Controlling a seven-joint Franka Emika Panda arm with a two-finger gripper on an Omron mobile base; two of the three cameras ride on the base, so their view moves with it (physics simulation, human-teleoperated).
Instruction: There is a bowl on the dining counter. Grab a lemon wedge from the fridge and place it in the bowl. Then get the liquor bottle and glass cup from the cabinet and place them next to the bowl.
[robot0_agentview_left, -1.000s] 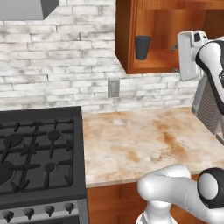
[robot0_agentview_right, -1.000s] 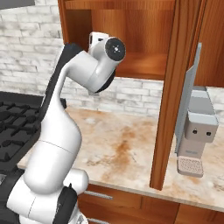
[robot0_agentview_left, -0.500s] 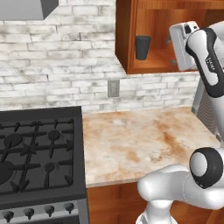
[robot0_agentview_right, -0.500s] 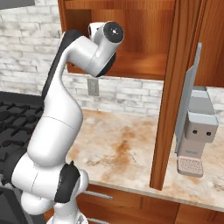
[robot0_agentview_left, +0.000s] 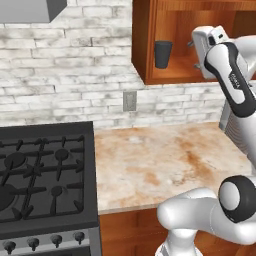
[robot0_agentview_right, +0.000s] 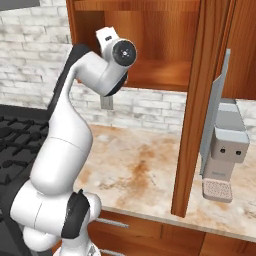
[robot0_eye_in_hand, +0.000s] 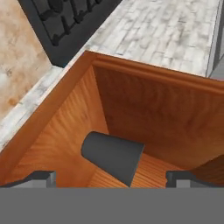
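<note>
Hand view: a dark grey cup (robot0_eye_in_hand: 113, 156) is seen standing on the wooden floor of an open cabinet (robot0_eye_in_hand: 144, 109), framed between the two fingertips (robot0_eye_in_hand: 40, 178) of the gripper (robot0_eye_in_hand: 111, 179) — the jaws are spread wide, with nothing pinched and the cup untouched. In the left base view, the cup (robot0_agentview_left: 163, 54) is shown at the left end of the cabinet (robot0_agentview_left: 145, 45) shelf, near the left wall, while the white arm (robot0_agentview_left: 232, 80) is raised to shelf height at the right, its hand turned toward the opening. Below, a marbled counter (robot0_agentview_left: 165, 160) is flanked on the left by a black stove (robot0_agentview_left: 45, 175); a coffee machine (robot0_agentview_right: 225, 150) is seen at the counter's right end — beyond the open cabinet door (robot0_agentview_right: 197, 110).
</note>
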